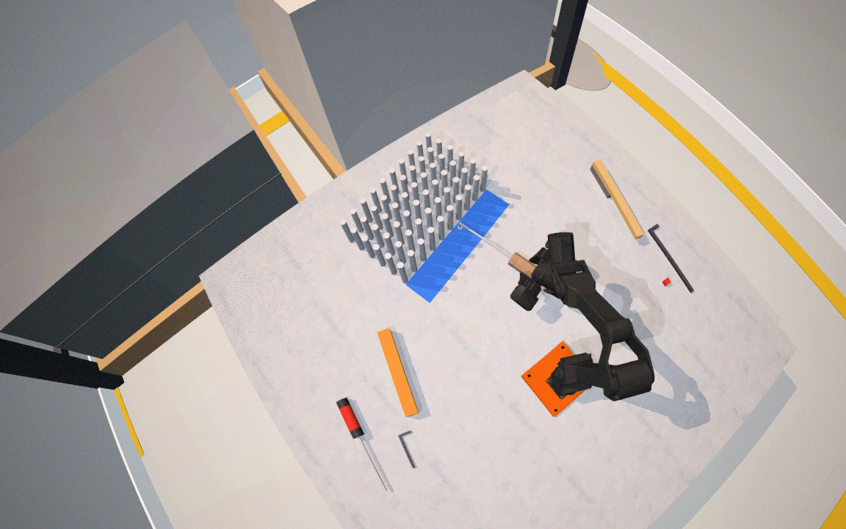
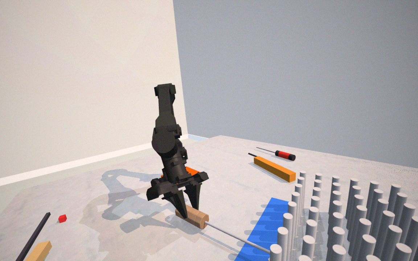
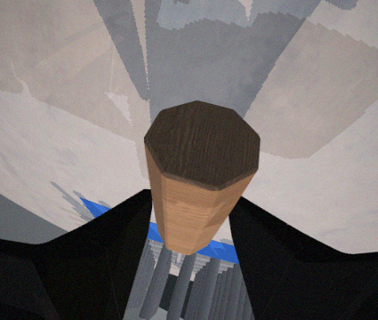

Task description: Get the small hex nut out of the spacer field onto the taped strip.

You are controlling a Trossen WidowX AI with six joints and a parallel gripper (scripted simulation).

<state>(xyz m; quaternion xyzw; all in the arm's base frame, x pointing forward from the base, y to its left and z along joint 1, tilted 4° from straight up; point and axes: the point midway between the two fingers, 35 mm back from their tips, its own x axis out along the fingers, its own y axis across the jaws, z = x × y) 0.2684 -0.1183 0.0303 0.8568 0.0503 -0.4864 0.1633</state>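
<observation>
My gripper [image 1: 524,264] [image 2: 190,213] [image 3: 191,200] is shut on the wooden handle [image 2: 197,218] [image 3: 197,213] of a thin-rod tool. The rod [image 1: 491,245] [image 2: 236,237] slopes down across the blue strip [image 1: 430,289] [image 2: 275,207] [image 3: 224,254]. A small grey ring [image 1: 460,226] shows at its tip, by the strip's edge next to the front spacers; I cannot tell whether it is the nut, the tool's bent end or both. In the exterior view a front spacer hides the tip. The metal spacers [image 1: 402,275] [image 2: 287,225] stand upright in rows.
A pale wooden bar [image 1: 617,200] [image 2: 40,251], a large dark hex key [image 1: 673,261] [image 2: 35,235] and a red cube [image 1: 667,281] [image 2: 62,218] lie on one side. An orange bar [image 1: 397,372] [image 2: 274,168], a screwdriver [image 1: 349,418] [image 2: 285,155] and a small hex key [image 1: 407,451] lie on the other.
</observation>
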